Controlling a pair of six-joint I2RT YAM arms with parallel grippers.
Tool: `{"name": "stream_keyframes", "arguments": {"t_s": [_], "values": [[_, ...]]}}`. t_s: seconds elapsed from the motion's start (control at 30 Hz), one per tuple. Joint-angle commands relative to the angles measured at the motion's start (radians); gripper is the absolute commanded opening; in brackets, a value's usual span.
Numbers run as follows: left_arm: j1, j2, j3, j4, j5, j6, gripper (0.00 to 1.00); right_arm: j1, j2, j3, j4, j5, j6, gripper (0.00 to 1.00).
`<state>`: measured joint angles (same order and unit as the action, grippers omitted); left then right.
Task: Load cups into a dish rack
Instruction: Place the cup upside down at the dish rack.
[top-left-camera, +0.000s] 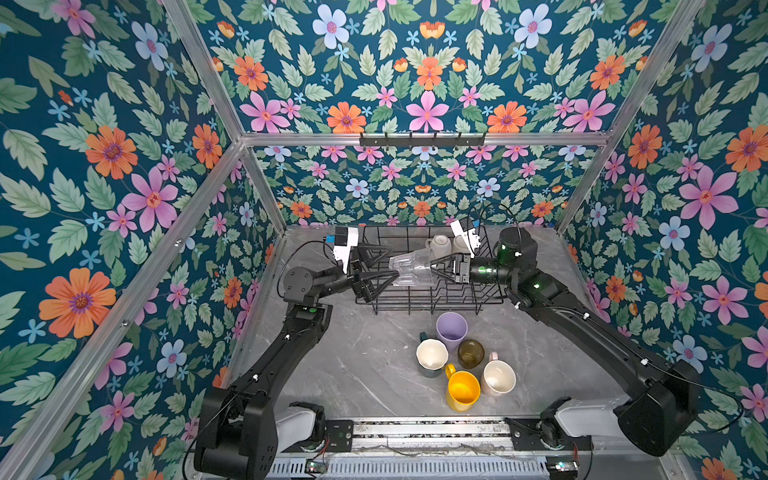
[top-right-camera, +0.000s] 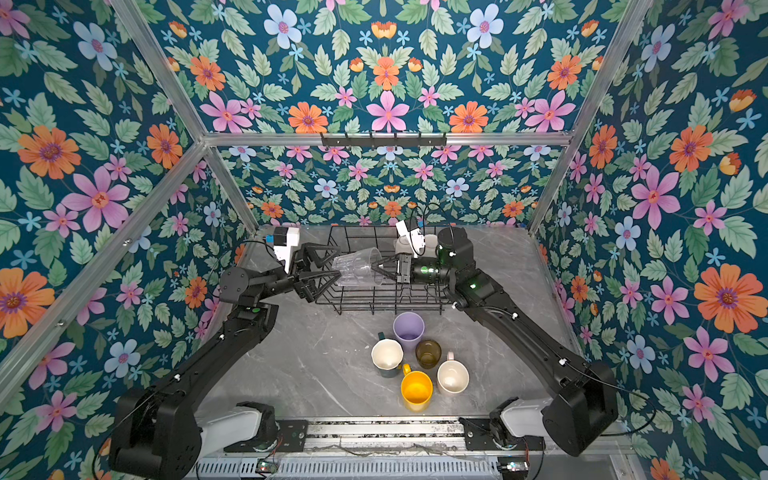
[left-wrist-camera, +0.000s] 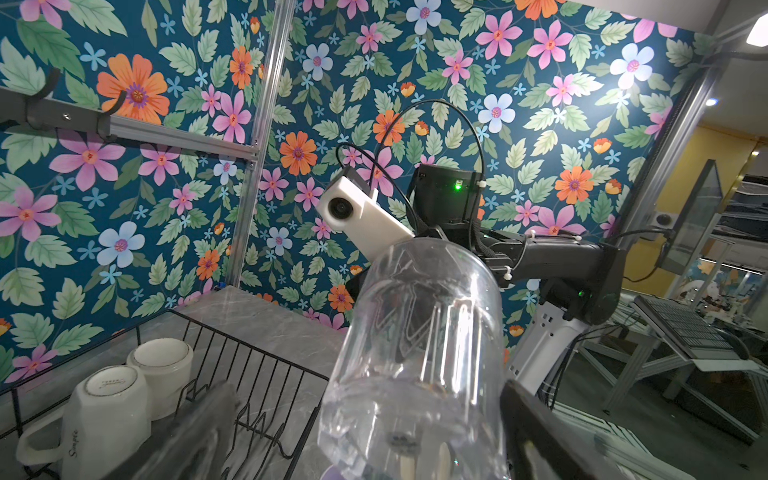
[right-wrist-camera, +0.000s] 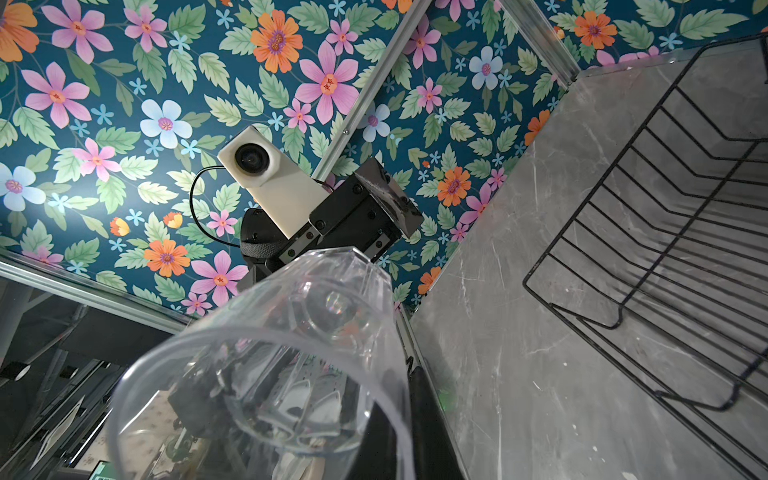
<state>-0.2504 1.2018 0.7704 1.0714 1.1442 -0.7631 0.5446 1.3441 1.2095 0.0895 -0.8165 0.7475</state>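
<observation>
Right hand (top-left-camera: 434, 266): pinched together on the rim wall of the clear glass (top-left-camera: 409, 270), which lies sideways above the rack (top-left-camera: 415, 297).
Left hand (top-left-camera: 390, 262): spread wide, jaws either side of the glass's base, not closed on it.
Handling: probably light, stiff, slick and breakable; a rim pinch may let it swing.
Better hold: across the body near the base.
Other cups: two white mugs (top-left-camera: 440, 245) upturned in the rack.
</observation>
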Motion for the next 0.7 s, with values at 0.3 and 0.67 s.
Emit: {"name": "stream_keyframes", "arguments": {"t_s": [0.3,0.67], "values": [[-0.025,-0.007,0.009,0.043,0.061,-0.01,1.0,0.036,0.061,0.051,0.109,-0.059,0.012,0.0],[-0.038,-0.007,0.014,0.07,0.094,-0.032,0.98,0.054,0.116,0.09,0.156,-0.094,0.044,0.0]]}}
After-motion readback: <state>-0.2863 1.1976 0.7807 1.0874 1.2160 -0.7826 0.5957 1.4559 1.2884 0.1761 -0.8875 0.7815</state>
